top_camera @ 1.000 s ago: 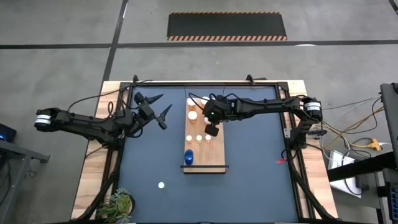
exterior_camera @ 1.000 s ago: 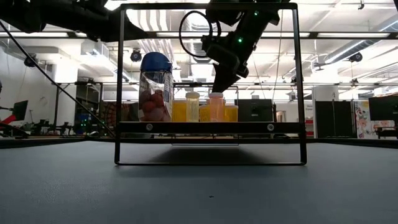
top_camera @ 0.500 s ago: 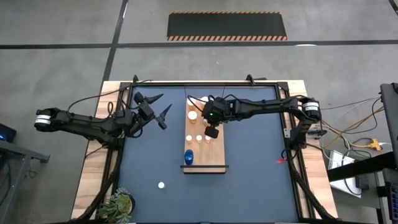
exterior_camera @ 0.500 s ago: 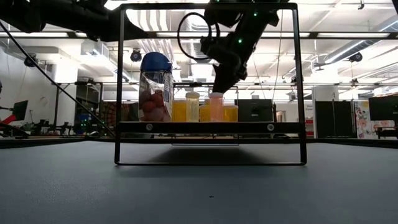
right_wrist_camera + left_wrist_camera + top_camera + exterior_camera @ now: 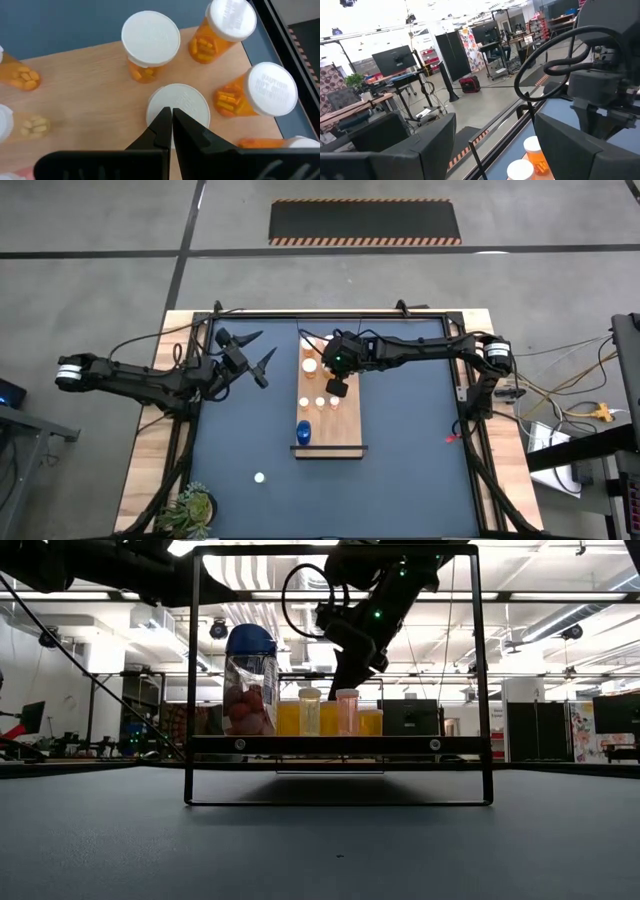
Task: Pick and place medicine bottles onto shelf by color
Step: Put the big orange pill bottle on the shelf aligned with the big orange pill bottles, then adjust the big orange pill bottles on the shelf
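Note:
The wooden shelf (image 5: 346, 430) lies mid-table, raised on a black frame (image 5: 480, 680) in the low view. Several orange bottles with white caps (image 5: 310, 365) stand on its far half, and a blue-capped bottle (image 5: 303, 432) stands nearer. One white-capped bottle (image 5: 259, 477) stands alone on the dark table. My right gripper (image 5: 338, 388) is shut and slants down over the group, its tips (image 5: 171, 120) above one white cap (image 5: 187, 102). My left gripper (image 5: 255, 355) hangs open left of the shelf, with nothing between its fingers. My right gripper's shut fingertips (image 5: 165, 122) come slanting down from the table's right over the top of a white cap (image 5: 187, 102) in the middle of the group. I cannot tell whether they touch it. The bottle stands upright on the shelf.
A green plant (image 5: 190, 508) sits at the table's near left corner. Bottles crowd close around the right gripper's tips (image 5: 151, 37) (image 5: 267, 90) (image 5: 227, 22). The shelf's near right part is bare wood. Room furniture shows beyond the table's far edge.
My right gripper, still shut, has edged a little toward the table's left: in the low view its tips stood over the pinkish bottle's cap and now stand just left of it. The bottles have kept their places.

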Controlling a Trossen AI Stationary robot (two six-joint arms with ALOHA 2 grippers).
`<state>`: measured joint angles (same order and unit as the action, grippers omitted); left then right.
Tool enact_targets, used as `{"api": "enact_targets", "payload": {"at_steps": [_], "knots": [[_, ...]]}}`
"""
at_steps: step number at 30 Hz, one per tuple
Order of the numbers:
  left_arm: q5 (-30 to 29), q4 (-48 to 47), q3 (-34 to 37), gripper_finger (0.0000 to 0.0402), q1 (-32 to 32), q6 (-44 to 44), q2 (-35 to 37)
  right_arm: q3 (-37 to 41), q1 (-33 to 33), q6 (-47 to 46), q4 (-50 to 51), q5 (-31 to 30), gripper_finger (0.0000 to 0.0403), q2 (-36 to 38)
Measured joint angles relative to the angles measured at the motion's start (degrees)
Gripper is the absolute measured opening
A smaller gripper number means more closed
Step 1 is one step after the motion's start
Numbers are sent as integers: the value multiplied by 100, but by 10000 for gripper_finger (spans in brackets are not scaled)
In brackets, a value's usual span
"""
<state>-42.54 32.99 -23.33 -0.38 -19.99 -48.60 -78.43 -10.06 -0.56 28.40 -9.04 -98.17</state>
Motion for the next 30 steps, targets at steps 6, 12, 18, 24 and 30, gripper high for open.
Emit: {"api": "enact_targets", "payload": {"at_steps": [6,12,18,24,30], "knots": [[0,2,0,254,0,2,0,4,-28,57,-44,-2,9,0],[0,0,-2,254,0,2,0,-24,-29,140,-42,-7,9,7],[0,2,-2,254,0,2,0,-222,-24,343,-59,-8,9,8],[2,1,-2,254,0,-28,0,-478,15,667,97,-12,9,22],[54,0,-2,254,-15,19,-28,-426,304,702,933,-13,9,282]]}}
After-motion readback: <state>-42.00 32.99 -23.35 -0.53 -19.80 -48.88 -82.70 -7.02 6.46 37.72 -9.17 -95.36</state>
